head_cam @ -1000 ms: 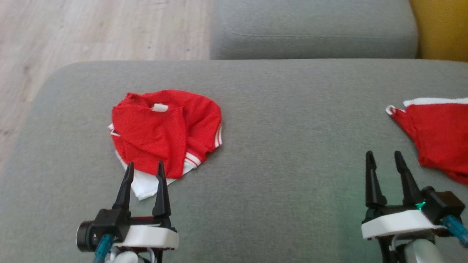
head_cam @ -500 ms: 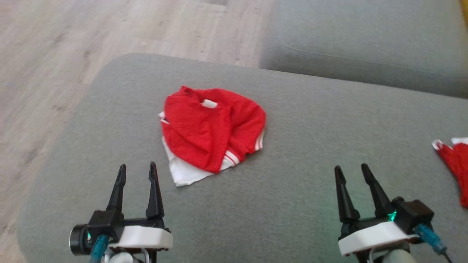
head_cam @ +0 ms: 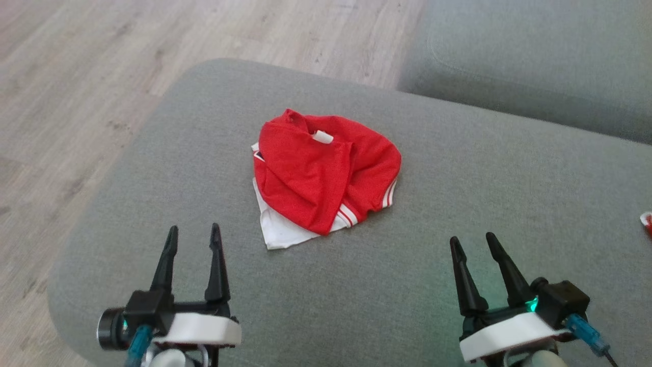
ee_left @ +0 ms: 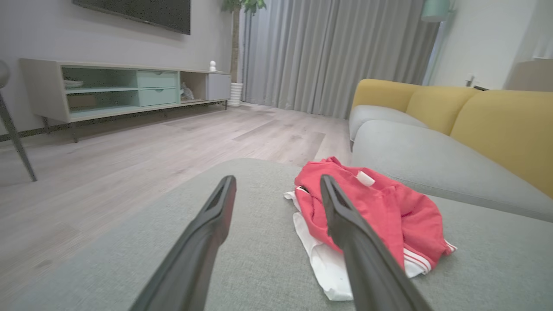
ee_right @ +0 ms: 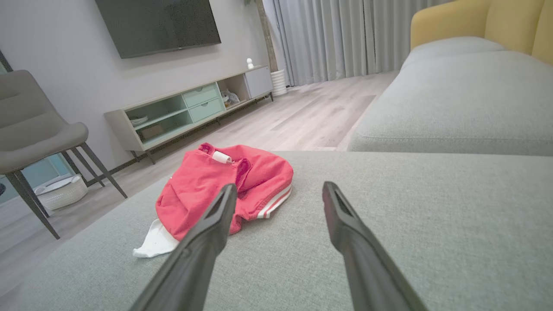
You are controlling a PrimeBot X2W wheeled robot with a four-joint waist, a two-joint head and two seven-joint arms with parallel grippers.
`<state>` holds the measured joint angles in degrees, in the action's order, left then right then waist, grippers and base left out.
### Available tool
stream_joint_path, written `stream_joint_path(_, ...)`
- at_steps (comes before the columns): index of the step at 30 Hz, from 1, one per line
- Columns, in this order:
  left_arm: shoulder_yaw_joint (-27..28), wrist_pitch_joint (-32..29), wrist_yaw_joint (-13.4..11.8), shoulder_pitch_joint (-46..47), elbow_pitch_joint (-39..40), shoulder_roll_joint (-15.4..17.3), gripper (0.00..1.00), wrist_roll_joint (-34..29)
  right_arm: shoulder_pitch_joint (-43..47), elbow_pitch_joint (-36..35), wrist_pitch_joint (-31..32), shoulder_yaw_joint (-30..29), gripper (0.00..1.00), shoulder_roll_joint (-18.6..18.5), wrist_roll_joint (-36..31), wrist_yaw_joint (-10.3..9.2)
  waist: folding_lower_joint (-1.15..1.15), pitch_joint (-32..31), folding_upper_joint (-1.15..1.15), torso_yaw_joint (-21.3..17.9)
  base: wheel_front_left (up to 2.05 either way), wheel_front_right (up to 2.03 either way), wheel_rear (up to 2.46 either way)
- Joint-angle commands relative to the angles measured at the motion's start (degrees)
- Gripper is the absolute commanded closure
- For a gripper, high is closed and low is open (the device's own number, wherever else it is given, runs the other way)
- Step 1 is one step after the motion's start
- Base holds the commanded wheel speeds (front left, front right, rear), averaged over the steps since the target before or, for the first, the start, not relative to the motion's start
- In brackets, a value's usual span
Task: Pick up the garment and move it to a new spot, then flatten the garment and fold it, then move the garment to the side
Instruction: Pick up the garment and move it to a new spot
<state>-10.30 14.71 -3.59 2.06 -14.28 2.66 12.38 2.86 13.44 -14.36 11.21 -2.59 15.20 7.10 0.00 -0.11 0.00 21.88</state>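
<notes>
Head camera swung left (garment [head_cam: 326, 173] itself unmoved) | left tool [head_cam: 194, 227] spread, empty | right tool [head_cam: 471, 237] spread, empty

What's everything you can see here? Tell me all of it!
jersey: one, red and white, crumpled on the near cushion
tag: one, white, on the jersey
red cloth: one scrap, head view's right edge
near cushion: one, grey, under the jersey
sofa: one, grey seats, yellow backs, beyond the cushion
floor: one, pale wood, beside the cushion
television: one, black, on the wall
cabinet: one, beige with green drawers, under the television
curtains: one set, grey, far wall
chair: one, grey, on the floor
basket: one, white, under the chair
left gripper: one, black, head view's lower left, jaws open
right gripper: one, black, lower right, jaws open
</notes>
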Motion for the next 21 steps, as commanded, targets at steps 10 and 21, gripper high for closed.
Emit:
stream_joint_path(10, -4.0, -2.1, 8.1, 20.5, -7.3, 2.3, 0.00, -5.3, -5.9, -2.7, -0.6, -0.7, 0.00, -0.3, -1.9, 0.39, 0.00, 8.5, 0.00, -5.1, 0.00, 0.00, 0.00)
stream_joint_path(21, -11.7, -14.7, 11.0, 38.4, -22.3, 2.9, 0.00, -0.3, -9.9, -3.6, -0.6, -0.4, 0.00, -0.3, -1.8, 0.39, 0.00, 15.9, 0.00, -10.6, 0.00, 0.00, 0.00)
